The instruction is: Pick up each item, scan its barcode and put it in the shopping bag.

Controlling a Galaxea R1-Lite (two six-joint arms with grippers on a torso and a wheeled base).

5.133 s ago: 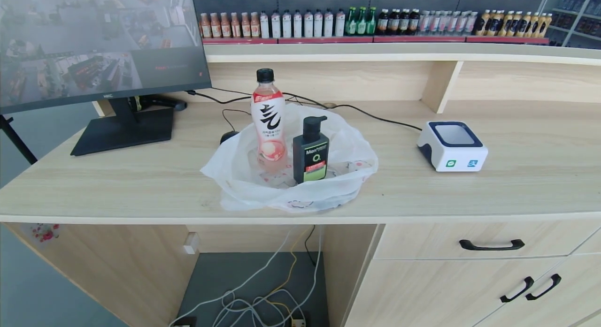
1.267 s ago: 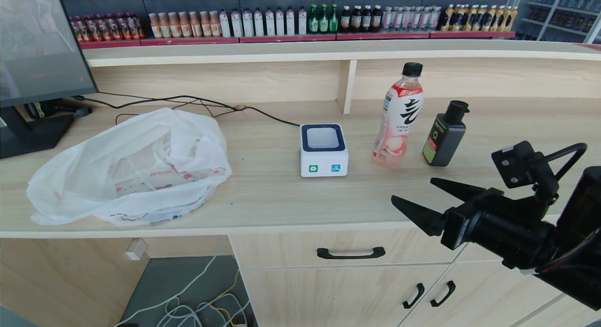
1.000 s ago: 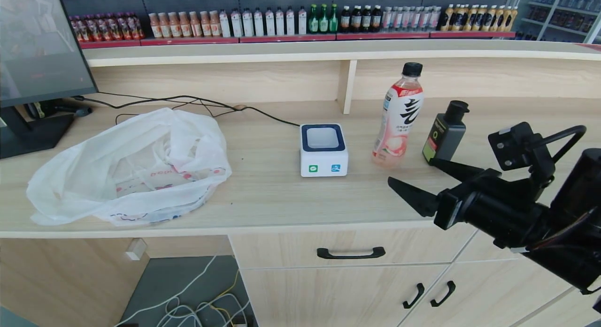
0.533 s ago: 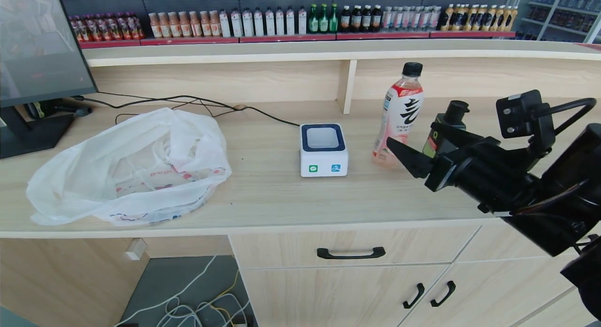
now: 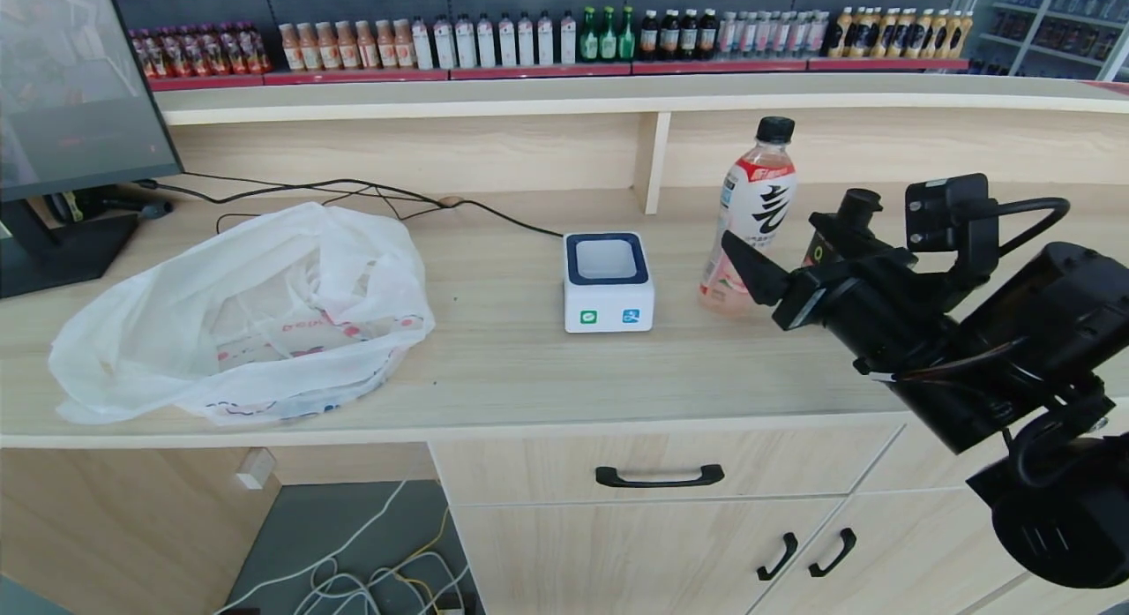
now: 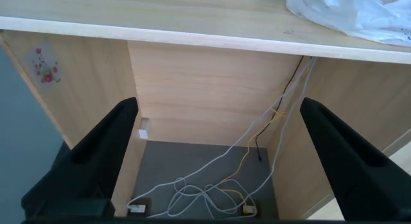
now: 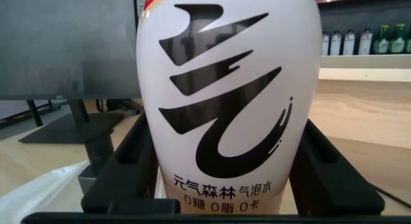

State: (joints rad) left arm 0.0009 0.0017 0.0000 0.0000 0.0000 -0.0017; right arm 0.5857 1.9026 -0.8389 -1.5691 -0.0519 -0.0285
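A long wooden table (image 5: 494, 377) carried everything. A white plastic bag (image 5: 132, 333) lay slumped open toward its left end, well apart from the items. The right end effector (image 5: 774, 234) hung low over the table's right part, its jaws spread on either side of an upright pink bottle (image 5: 757, 196) and, as far as could be judged, not yet pressing it. The left end effector (image 6: 221, 166), also spread, hung below the table edge. A white scanner (image 5: 608, 284) sat between bag and bottle, window facing up. A dark pump bottle (image 5: 856, 202) stood just beside the pink one, partly hidden behind the arm. The grasp would likely go best with the jaws closing squarely on the labelled middle, firm enough to lift without denting thin plastic or nudging the pump bottle.
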